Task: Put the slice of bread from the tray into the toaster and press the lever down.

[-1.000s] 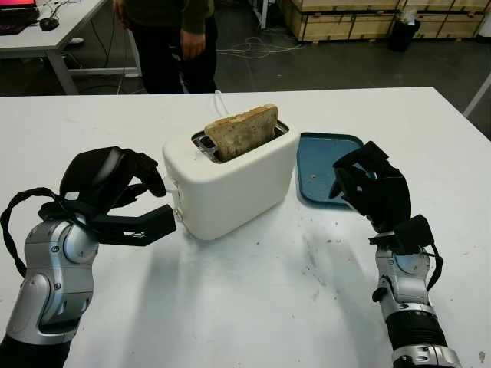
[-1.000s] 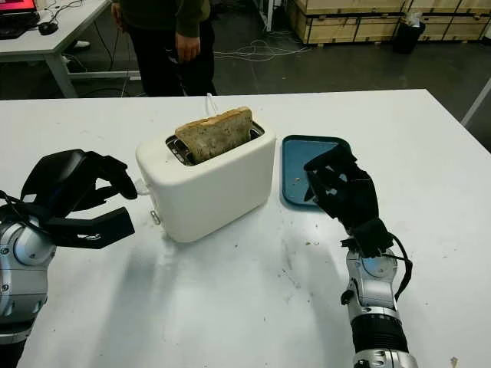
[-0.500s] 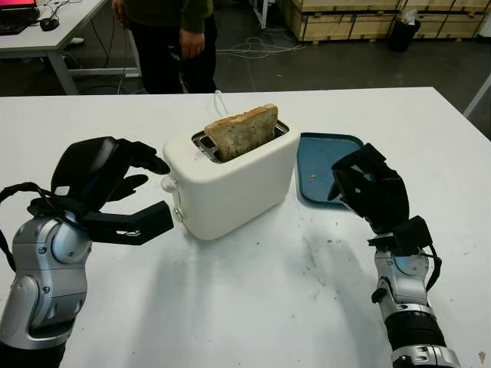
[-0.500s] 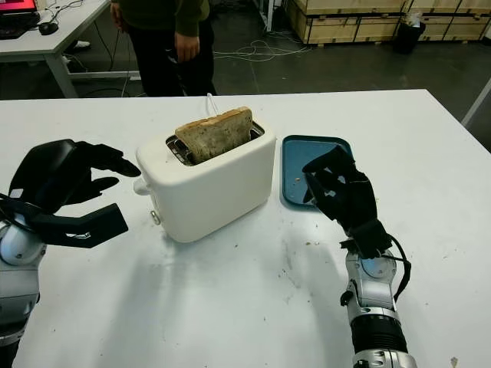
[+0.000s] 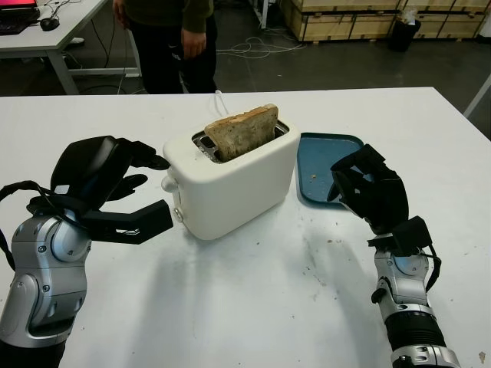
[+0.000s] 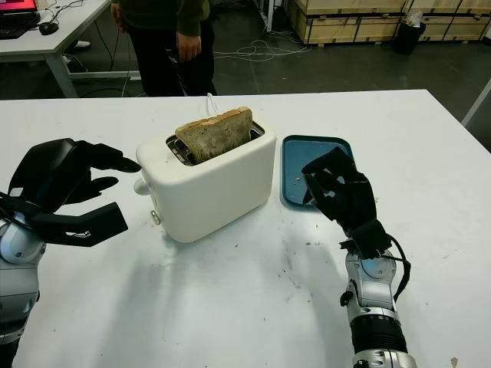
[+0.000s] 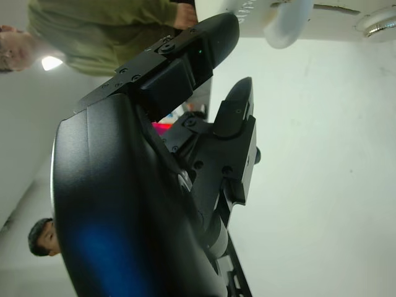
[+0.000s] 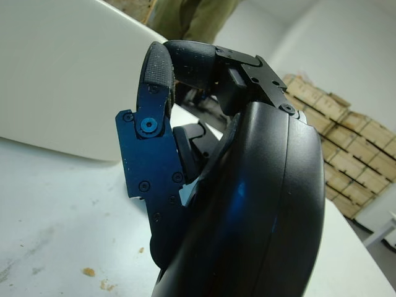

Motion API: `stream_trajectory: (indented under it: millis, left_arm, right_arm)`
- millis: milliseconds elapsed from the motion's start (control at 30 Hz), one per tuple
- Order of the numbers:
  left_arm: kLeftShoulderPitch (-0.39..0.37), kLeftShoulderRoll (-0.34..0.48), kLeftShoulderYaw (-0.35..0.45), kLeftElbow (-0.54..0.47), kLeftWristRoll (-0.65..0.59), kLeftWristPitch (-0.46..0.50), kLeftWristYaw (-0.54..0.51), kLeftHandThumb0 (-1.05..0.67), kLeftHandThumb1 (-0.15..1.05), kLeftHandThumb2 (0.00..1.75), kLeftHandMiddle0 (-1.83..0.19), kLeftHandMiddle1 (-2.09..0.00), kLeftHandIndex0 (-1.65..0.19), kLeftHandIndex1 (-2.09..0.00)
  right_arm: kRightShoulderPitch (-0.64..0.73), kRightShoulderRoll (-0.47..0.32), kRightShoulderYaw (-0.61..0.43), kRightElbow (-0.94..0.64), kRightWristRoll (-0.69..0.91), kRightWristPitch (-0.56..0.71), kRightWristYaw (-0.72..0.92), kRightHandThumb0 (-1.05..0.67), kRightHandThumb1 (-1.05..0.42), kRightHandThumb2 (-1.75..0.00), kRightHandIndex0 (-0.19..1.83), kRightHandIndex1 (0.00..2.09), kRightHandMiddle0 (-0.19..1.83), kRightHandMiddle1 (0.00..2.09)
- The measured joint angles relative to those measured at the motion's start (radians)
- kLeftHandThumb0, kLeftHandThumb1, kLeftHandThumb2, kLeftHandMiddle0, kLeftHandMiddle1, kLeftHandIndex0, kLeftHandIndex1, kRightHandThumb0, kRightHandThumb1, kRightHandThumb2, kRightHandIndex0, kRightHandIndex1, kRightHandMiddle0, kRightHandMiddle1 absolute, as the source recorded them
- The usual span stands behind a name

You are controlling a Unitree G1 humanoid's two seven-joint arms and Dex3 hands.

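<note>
1. Standing upright in one slot of the white toaster (image 5: 234,180), a single slice of bread (image 5: 242,131) pokes well above the top; toaster sits mid-surface (image 5: 253,307).
2. One white lever knob (image 5: 169,184) shows on the toaster's left end, not pressed down.
3. Left hand (image 5: 115,188) hovers just beside that end, open, holding nothing, fingertip near the knob w/o clear contact.
4. Right hand (image 6: 341,195) is raised over the near edge of the teal tray (image 5: 326,157), fingers curled, gripping nothing.
5. One tray, just right of the toaster, carries crumbs only.
6. Brand lettering shows on the toaster's left end; no brand, label or readable writing on tray.
7. Two people are beyond the far edge of the surface.
</note>
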Motion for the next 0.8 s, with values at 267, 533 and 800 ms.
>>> stream_trajectory:
  millis: [267, 533, 800]
  left_arm:
    - [0.000, 0.000, -0.005, 0.006, 0.000, 0.006, -0.003, 0.00, 0.92, 0.06, -1.03, -1.70, -1.17, -0.05]
    - [0.000, 0.000, -0.006, 0.009, -0.002, -0.002, -0.001, 0.03, 0.92, 0.05, -1.00, -1.71, -1.21, -0.06]
    - [0.000, -0.001, -0.014, 0.054, -0.002, -0.019, 0.024, 0.01, 0.92, 0.05, -0.97, -1.74, -1.49, -0.20]
  right_arm:
    - [0.000, 0.002, 0.000, 0.000, 0.001, -0.001, 0.005, -0.42, -0.92, -0.34, 0.81, 1.75, 0.51, 1.75]
    - [0.000, 0.004, 0.000, 0.008, 0.003, -0.009, 0.016, -0.41, -0.92, -0.35, 0.80, 1.75, 0.51, 1.75]
    - [0.000, 0.004, -0.001, 0.012, 0.003, -0.016, 0.016, -0.41, -0.92, -0.34, 0.81, 1.75, 0.51, 1.75]
